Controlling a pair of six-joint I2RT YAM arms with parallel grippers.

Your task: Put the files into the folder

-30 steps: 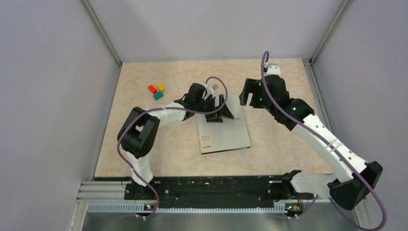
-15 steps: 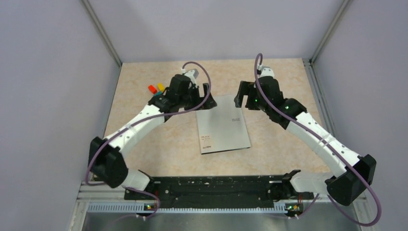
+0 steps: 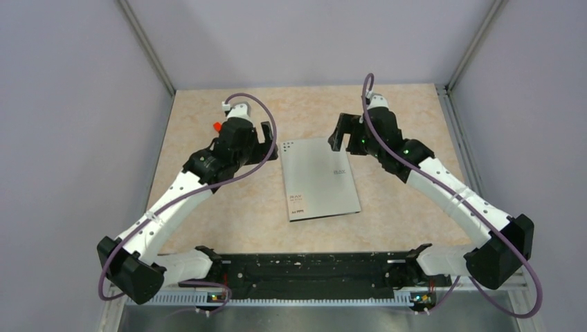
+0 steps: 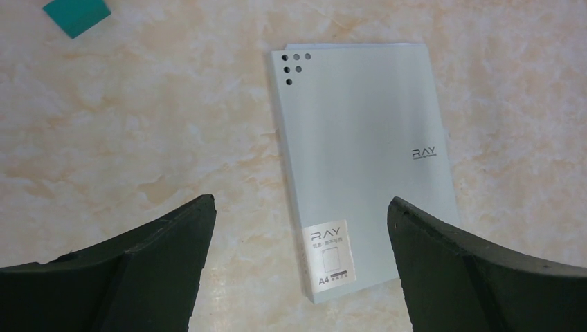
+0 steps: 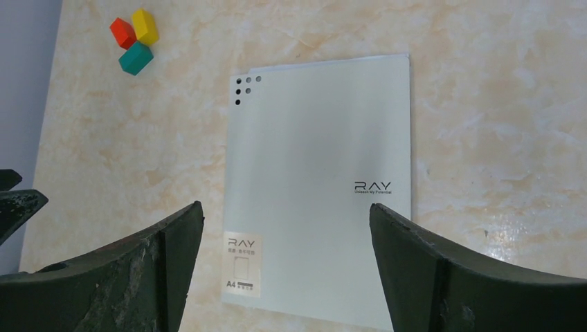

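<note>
1. Jaws first: the left gripper (image 4: pixel 299 205) is spread wide with nothing in it. The right gripper (image 5: pixel 285 207) is the same, wide apart and empty. Both hang above the table, clear of the folder.
2. The folder (image 3: pixel 320 178) lies shut and flat on the table (image 3: pixel 415 117), between the two grippers.
3. Hidden stuff: I can't make out the files as separate sheets anywhere. The right wrist view shows a thin pale sliver along the folder's far edge, but I can't tell if it's paper or the back cover.
4. The red block (image 5: pixel 123 32), yellow block (image 5: pixel 145 26) and teal block (image 5: pixel 135 57) huddle together, well off the folder's far-left corner. From the top the left arm covers all but a bit of red. The left wrist view only catches the teal one, cut off by the frame.
5. Writing: "RAY" in dark print near the right edge, with a tiny line under it that's too small to trust. The near-left corner has a pale sticker reading "RAY" and "A4" with a little rectangle outline.
6. Looks: the cover is smooth, light grey and faintly shiny, with six dark dots at the far-left corner. The table is beige marbled stuff. The finger pads are matte black and scuffed.
</note>
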